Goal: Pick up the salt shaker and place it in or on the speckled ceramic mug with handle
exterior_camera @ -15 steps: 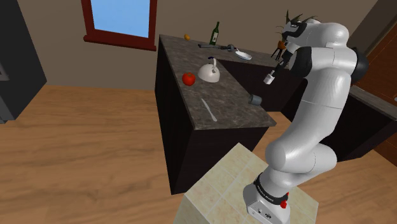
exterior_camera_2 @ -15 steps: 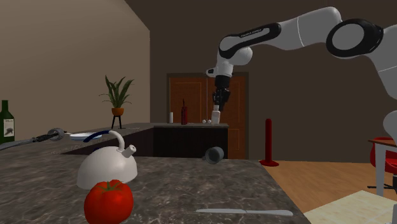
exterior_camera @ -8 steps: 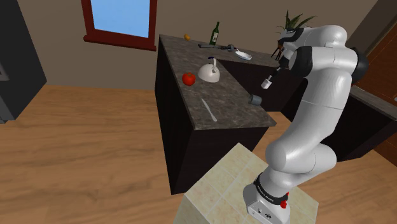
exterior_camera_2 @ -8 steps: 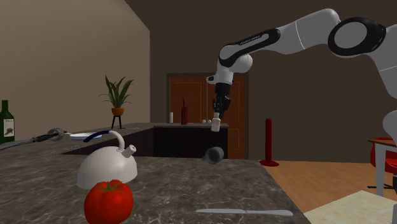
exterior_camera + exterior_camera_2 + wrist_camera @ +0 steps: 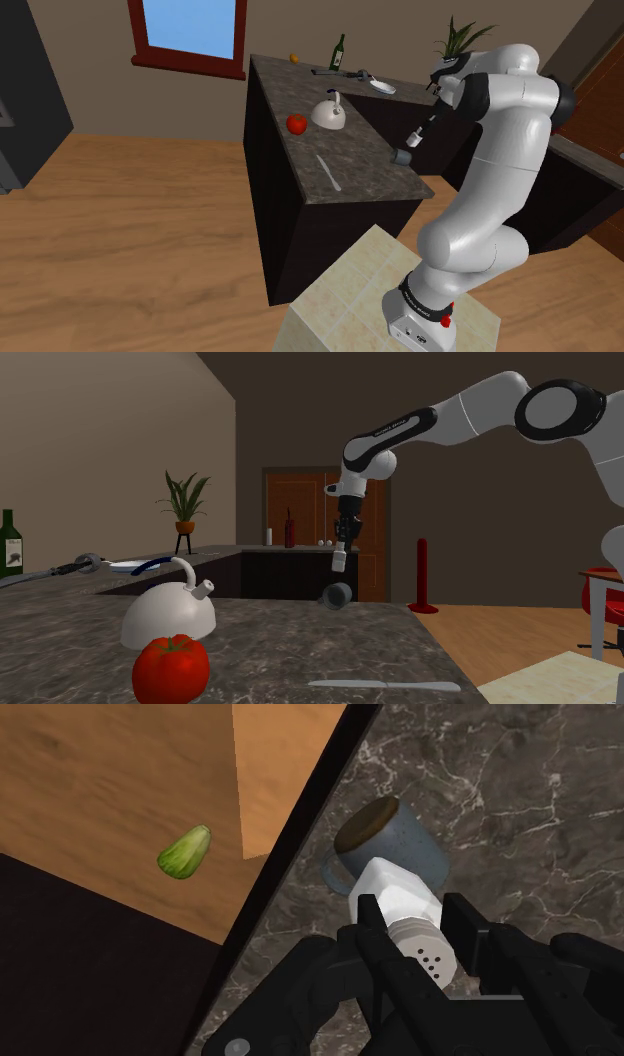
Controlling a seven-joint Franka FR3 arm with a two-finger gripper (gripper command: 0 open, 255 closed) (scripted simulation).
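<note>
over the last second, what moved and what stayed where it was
The fingers, clasping the white salt shaker, have come down toward the grey-blue mug on the counter, bringing the shaker from well above it to closer over it. The mug, white kettle, tomato and knife stayed put.

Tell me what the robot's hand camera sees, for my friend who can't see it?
The gripper holds a white salt shaker between its black jaws, above a blue-grey mug lying on its side on a dark marbled counter. Past the counter's edge, a small green thing lies on the wooden floor.
</note>
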